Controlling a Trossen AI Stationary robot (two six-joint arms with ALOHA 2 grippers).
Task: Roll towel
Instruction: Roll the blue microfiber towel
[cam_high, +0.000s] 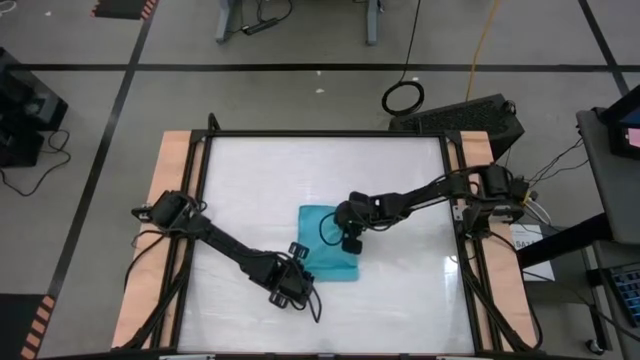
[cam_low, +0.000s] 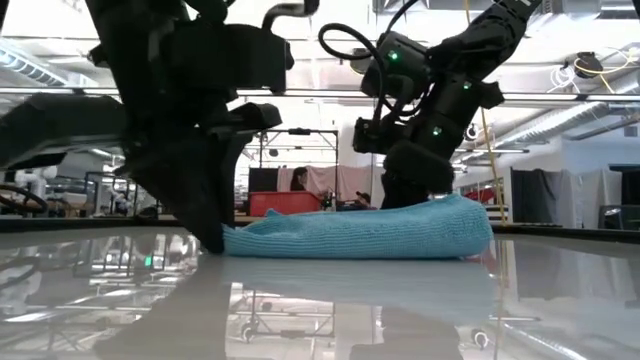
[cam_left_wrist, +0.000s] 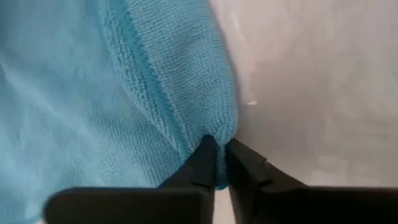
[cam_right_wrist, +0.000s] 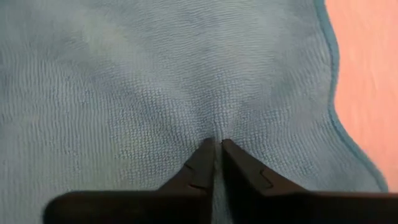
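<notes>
The turquoise towel (cam_high: 322, 240) lies folded in a low, thick pad on the white table, right of centre; it also shows in the low view (cam_low: 370, 232). My left gripper (cam_high: 296, 274) is at the towel's near-left corner, shut on it (cam_left_wrist: 217, 144). My right gripper (cam_high: 351, 240) is over the towel's right side, shut on its top surface (cam_right_wrist: 216, 144). In the low view my left gripper (cam_low: 213, 238) reaches the table at the towel's end and my right gripper (cam_low: 418, 195) stands on top of the towel. My left gripper pinches the towel's corner (cam_left_wrist: 219, 127), where the hemmed edge ends, between its two fingertips. The fingers come from above, slanting down to the table. The towel stays lying on the table. My right gripper pinches a small pucker of the top layer (cam_right_wrist: 214, 132), inside the towel's right edge, between its two fingertips. The fingers point down from above. The towel rests on the table beneath them.
The white table top (cam_high: 260, 180) has free room to the far side and to the left of the towel. Wooden strips (cam_high: 170, 200) and a black frame (cam_high: 330, 133) bound the table. A black box (cam_high: 470, 118) stands beyond the far right corner.
</notes>
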